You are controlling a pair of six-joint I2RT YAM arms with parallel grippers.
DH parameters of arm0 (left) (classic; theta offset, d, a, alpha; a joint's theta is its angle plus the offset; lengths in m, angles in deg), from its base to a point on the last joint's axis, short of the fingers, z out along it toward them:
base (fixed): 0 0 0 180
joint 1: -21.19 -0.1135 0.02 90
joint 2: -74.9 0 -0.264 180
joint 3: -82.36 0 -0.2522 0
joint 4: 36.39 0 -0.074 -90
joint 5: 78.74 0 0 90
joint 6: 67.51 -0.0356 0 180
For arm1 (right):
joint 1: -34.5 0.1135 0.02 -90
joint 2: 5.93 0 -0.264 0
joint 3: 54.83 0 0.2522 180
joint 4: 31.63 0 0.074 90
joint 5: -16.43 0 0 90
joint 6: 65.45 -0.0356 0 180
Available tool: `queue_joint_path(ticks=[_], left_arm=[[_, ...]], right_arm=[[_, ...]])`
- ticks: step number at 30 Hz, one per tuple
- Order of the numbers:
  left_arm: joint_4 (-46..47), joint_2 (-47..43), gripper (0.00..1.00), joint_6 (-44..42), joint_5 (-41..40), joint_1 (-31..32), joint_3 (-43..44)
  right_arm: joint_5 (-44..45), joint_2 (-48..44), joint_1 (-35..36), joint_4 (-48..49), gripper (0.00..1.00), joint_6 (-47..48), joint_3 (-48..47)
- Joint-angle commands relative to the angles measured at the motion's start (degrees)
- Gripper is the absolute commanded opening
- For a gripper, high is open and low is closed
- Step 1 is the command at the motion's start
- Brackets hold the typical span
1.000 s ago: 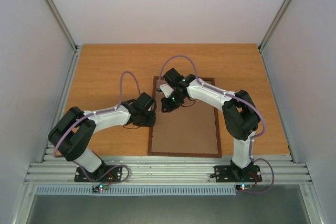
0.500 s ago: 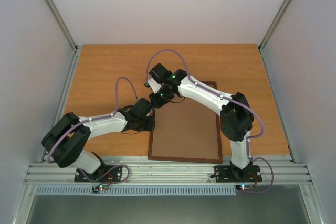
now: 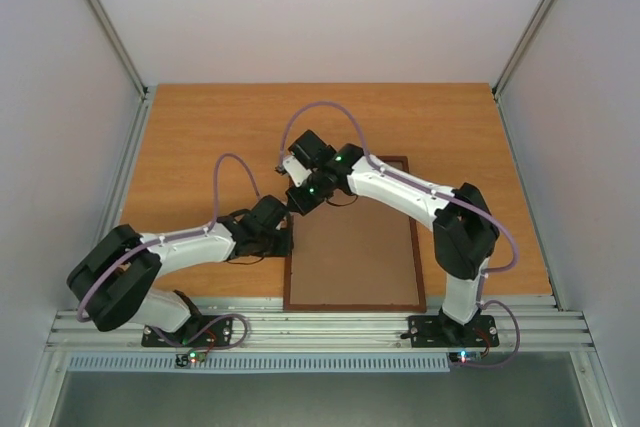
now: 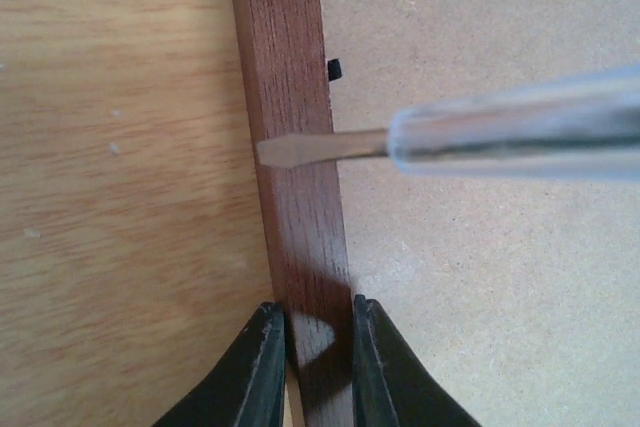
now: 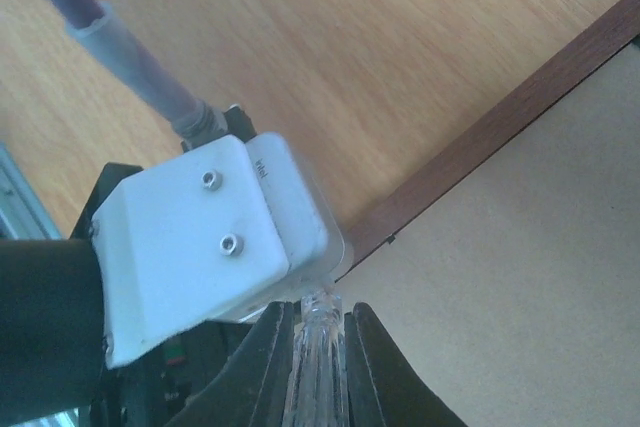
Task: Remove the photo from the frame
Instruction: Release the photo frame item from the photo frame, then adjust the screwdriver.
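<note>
The frame (image 3: 352,304) lies face down on the table, its brown hardboard back (image 3: 355,252) facing up. The photo is hidden under that back. My left gripper (image 3: 286,240) is shut on the frame's left rail (image 4: 285,67), one finger on each side (image 4: 318,322). My right gripper (image 3: 299,201) is shut on a clear-handled flat screwdriver (image 5: 320,367). The screwdriver's blade (image 4: 320,147) reaches across the left rail just ahead of my left fingers. A small black retaining tab (image 4: 334,69) sits at the rail's inner edge.
The orange wooden table (image 3: 200,137) is enclosed by white walls, with metal rails along its left, right and near edges. My left wrist camera housing (image 5: 200,247) sits very close to the right gripper.
The left arm has drawn back toward the near edge, and the frame has slid a little that way with it. The right gripper has moved left to the frame's left rail.
</note>
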Motion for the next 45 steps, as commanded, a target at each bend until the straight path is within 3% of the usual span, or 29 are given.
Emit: queue_joint_path(ticks=[1, 8, 14, 25, 31, 34, 35, 40, 45], left_arm=[[-3.2, -2.6, 0.12, -3.5, 4.6, 2.2, -1.4], [-7.1, -6.7, 0.32, -3.0, 2.4, 0.4, -0.2], [-9.5, -5.2, 0.45, -5.9, 4.4, -7.3, 4.0], [-12.5, 8.2, 0.51, -11.3, 5.5, -13.8, 18.7], [-5.4, 0.4, 0.57, -5.4, 6.6, -18.0, 12.6], [1.2, -6.0, 0.6, 0.4, 8.3, -19.1, 7.6], [5.4, -10.7, 0.64, 3.7, 9.4, -19.1, 5.0], [11.8, -15.8, 0.72, 8.8, 12.7, -19.1, 1.4], [25.4, -18.1, 0.74, 16.5, 17.2, -19.1, -4.6]], right_arm=[[-4.2, -7.0, -1.5, 10.4, 0.01, 1.3, 4.9], [-7.0, -12.8, -7.2, 15.0, 0.01, 2.5, 15.1], [-10.1, -14.5, -11.9, 19.7, 0.01, 3.3, 21.1], [-16.1, -13.3, -16.2, 29.7, 0.01, 1.4, 26.6], [-15.5, -15.6, -16.3, 38.5, 0.01, -3.6, 31.9], [-14.7, -17.7, -16.3, 47.3, 0.01, -9.2, 36.5], [-14.2, -20.0, -16.0, 55.6, 0.01, -14.8, 40.9], [-9.4, -24.4, -13.6, 63.5, 0.01, -19.9, 46.5], [-4.7, -27.5, -9.4, 70.1, 0.01, -26.2, 50.0]])
